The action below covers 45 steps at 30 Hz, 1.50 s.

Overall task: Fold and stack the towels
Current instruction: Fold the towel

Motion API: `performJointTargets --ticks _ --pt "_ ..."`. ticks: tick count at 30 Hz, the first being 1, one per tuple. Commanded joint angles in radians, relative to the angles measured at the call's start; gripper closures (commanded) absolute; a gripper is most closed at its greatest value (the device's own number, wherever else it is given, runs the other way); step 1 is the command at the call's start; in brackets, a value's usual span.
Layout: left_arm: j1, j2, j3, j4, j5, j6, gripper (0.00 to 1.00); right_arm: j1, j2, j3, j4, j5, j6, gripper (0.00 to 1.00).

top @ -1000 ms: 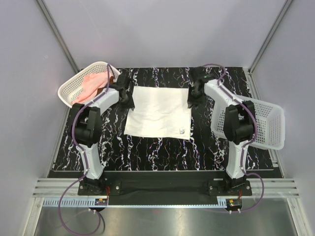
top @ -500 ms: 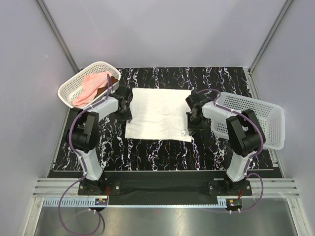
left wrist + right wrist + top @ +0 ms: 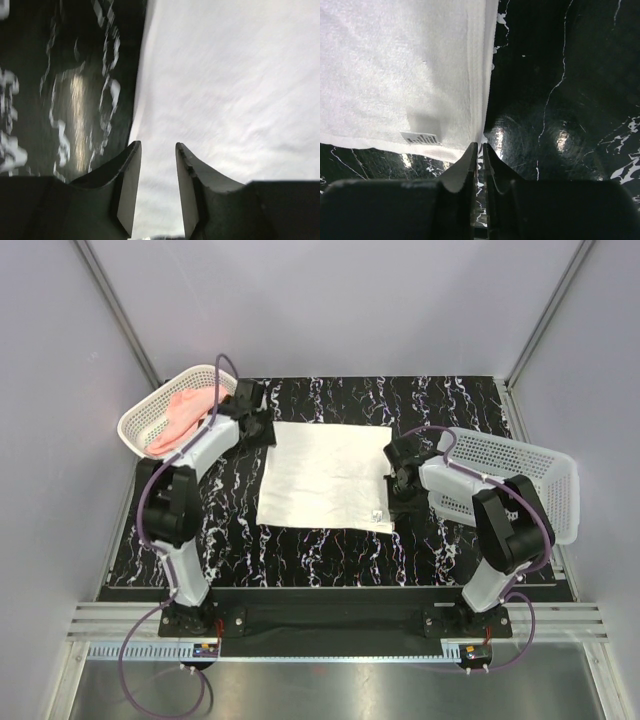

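The cream-white towel (image 3: 325, 475) lies spread flat and unfolded in the middle of the worktop (image 3: 330, 555). It now sits slightly nearer the near and right edges than a second ago. In that second the right arm has travelled from the towel's far right corner down its right edge. The right tool (image 3: 480, 146) is now at the near right corner beside the sewn label, jaws almost together; whether any cloth is pinched I cannot tell. The left tool (image 3: 157, 145) has gone the other way, from mid-edge up to the far left corner, and hangs there with jaws apart and nothing between them.

This reads as smoothing and lining up, with no fold begun. A pale pink towel (image 3: 185, 410) waits in the lattice basket (image 3: 135, 425) at the far left corner.
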Motion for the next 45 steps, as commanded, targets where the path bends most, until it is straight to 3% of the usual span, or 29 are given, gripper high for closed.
performJointTargets --ticks 1,10,15,24,28,32,35,37,42,45 --pt "0.002 0.127 0.176 0.023 0.053 0.143 0.63 0.004 -0.054 -0.005 0.003 0.016 -0.034 0.85" --pt "0.042 0.438 0.546 -0.012 0.104 0.194 0.72 0.004 -0.054 -0.042 0.054 -0.009 -0.002 0.86" --pt "0.099 0.667 0.844 -0.169 0.180 0.116 0.76 0.004 -0.074 -0.053 0.042 0.003 -0.004 0.86" --pt "0.142 0.696 0.795 -0.082 0.211 0.065 0.67 0.004 -0.103 -0.103 0.034 0.069 0.029 0.85" --pt "0.142 0.655 0.778 -0.070 0.312 0.094 0.64 0.004 -0.115 -0.089 0.012 0.066 0.036 0.85" --pt "0.139 0.528 0.680 -0.009 0.424 0.163 0.55 0.004 -0.176 0.050 -0.055 0.026 -0.004 0.79" --pt "0.139 0.433 0.643 0.022 0.377 0.224 0.50 -0.028 -0.177 0.197 -0.058 0.026 -0.054 0.69" --pt "0.140 0.436 0.660 0.016 0.348 0.252 0.49 -0.090 -0.142 0.316 -0.035 -0.089 -0.122 0.68" --pt "0.137 0.546 0.810 -0.102 0.294 0.303 0.50 -0.190 0.082 0.562 0.063 -0.190 -0.256 0.62" --pt "0.134 0.561 0.829 -0.102 0.256 0.329 0.51 -0.224 0.257 0.772 0.025 -0.241 -0.327 0.57"
